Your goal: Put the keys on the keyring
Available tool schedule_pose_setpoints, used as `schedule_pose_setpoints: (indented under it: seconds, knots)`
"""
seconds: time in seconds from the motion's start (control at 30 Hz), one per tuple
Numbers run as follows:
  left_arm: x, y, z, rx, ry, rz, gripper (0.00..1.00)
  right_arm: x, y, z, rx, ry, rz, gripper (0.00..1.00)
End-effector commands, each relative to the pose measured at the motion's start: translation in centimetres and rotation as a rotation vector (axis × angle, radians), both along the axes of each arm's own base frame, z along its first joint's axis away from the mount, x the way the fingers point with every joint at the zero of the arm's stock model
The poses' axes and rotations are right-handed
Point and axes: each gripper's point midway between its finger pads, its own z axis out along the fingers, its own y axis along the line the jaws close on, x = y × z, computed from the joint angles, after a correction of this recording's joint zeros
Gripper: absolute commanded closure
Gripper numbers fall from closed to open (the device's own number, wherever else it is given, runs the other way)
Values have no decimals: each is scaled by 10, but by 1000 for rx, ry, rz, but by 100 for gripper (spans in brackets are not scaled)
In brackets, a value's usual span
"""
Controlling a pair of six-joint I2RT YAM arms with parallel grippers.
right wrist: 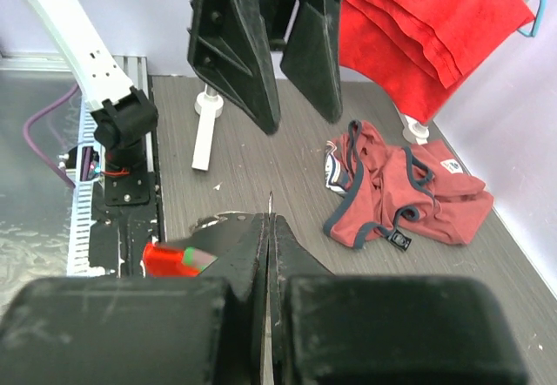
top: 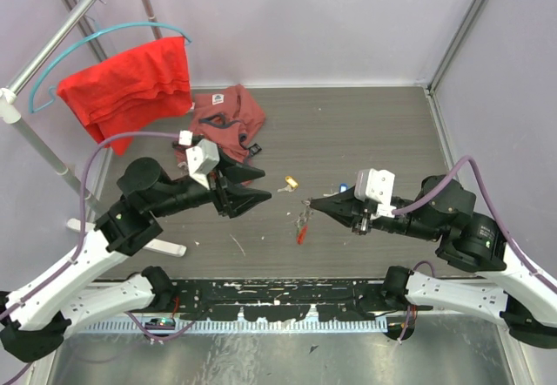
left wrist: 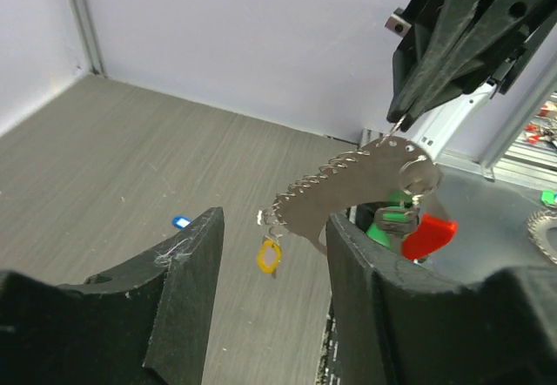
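In the overhead view the right pincer [top: 312,202], reaching in from the right of the frame, is clamped tight on the thin metal of the keyring [top: 303,220], which hangs from its tip just below the centre of the frame. The red tag [top: 301,234] dangles at the bottom, high over the grey desk [top: 365,132]. A green key [left wrist: 389,226] hangs on the ring beside the tag. The left pincer [top: 265,185] faces it from the left with its jaws wide and nothing between them, near the ring but apart from it. A yellow key [top: 290,182] lies on the desk between the two pincers, and a blue key [left wrist: 181,222] lies loose farther off. A maroon garment [top: 226,119] is crumpled at upper centre, and a red cloth [top: 130,84] hangs at upper left.
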Motion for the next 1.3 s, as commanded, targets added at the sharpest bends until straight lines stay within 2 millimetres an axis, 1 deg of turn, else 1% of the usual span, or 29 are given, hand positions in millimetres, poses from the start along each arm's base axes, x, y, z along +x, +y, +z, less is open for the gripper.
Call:
schedule_pose_setpoints:
  seconds: [0.0,0.3,0.5,0.57,0.63,0.67,0.8,1.0,1.03,1.2,1.27]
  knots:
    - [-12,-11,15,-47,40,-89,44,-6,3,30,106,-70,39,99]
    - [-21,-17,13,-63,63,-121,46,-4,7,31,113,-75,37,99]
    - [-26,-19,17,-75,48,-126,47,-5,10,31,109,-74,49,99]
    - [-29,-18,19,-83,29,-128,50,-5,10,30,108,-73,52,99]
    - [-31,-18,20,-89,11,-136,57,-6,11,30,105,-72,58,99]
    - [-33,-18,21,-95,-3,-145,57,-5,11,30,106,-72,58,99]
    - [-40,-18,26,-128,-61,-176,58,-8,13,28,103,-67,72,99]
    - [-48,-20,29,-159,-141,-226,54,-12,15,29,101,-68,101,99]
    - [-48,-20,30,-162,-146,-226,54,-13,16,29,101,-67,108,99]
    - [-43,-26,29,-153,-153,-221,61,-16,17,30,101,-73,129,99]
    - [-42,-27,28,-149,-152,-218,63,-17,17,30,101,-73,134,99]
